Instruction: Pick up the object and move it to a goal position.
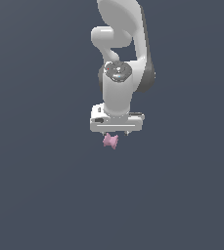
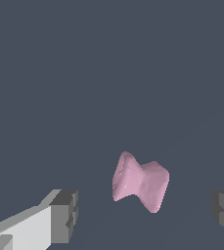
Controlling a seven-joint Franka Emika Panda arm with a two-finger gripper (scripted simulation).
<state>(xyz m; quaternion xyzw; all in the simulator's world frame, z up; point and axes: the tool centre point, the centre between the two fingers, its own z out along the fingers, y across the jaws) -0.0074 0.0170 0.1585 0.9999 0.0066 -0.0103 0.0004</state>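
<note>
While the white, smooth-shelled arm (image 1: 119, 73) hangs at upper centre of the exterior view, the gripper (image 1: 115, 133) sits just above the object (image 1: 110, 141). Obj = small matte pink spool, pinched waist, flared ends, tilted. Wrist view adds what ext. view hides: grey blocky fingertips (image 2: 64, 215) spread wide, well apart either side of the object (image 2: 140, 181), not touching it. Bkgd flat dark slate, no texture. Contact w/ surface: can't tell.
</note>
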